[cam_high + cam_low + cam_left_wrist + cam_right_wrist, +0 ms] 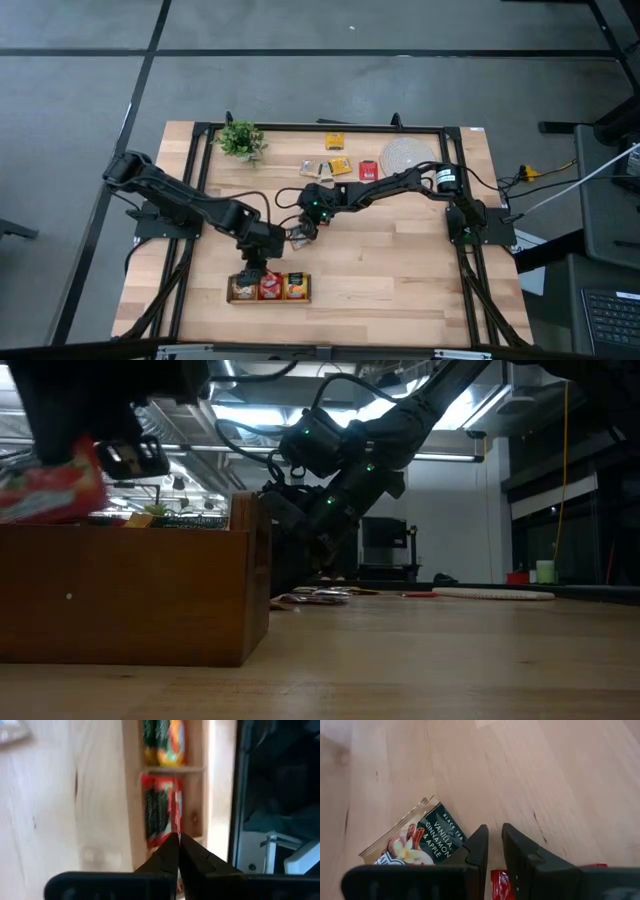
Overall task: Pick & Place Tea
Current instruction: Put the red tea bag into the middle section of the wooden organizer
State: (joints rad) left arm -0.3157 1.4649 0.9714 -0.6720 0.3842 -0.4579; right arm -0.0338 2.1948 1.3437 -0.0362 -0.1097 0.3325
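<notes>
The pale wooden surface (400, 270) carries everything, framed by a dark metal rail. Both dark arms reach in over it: the left arm (180, 200) from the left edge, the right arm (400, 185) from the right edge toward the middle. Near the front edge lies the long wooden tray (269, 298), its three compartments holding tea sachets, with red ones in the middle compartment (270, 287) and yellow-orange ones in the right one (296, 287). At the back sit a round pale woven mat (407, 155) and a small green plant (241, 140). Between them, loose tea sachets lie flat on the wood: a yellow one (335, 141), an orange one (340, 166), a red one (368, 170) and a pale one (309, 168). The left pincer (176, 840) hangs just above the tray's middle compartment, its fingers pressed together on a red tea sachet. The right pincer (494, 840) hovers over the middle of the surface, just above it, its fingers a narrow gap apart; whether they pinch anything I cannot tell. Beside it lies a dark-and-white sachet (422, 840) printed "Vanilla, Cinnamon & Apple", and a red sachet's corner (501, 885) shows close under the fingers.
</notes>
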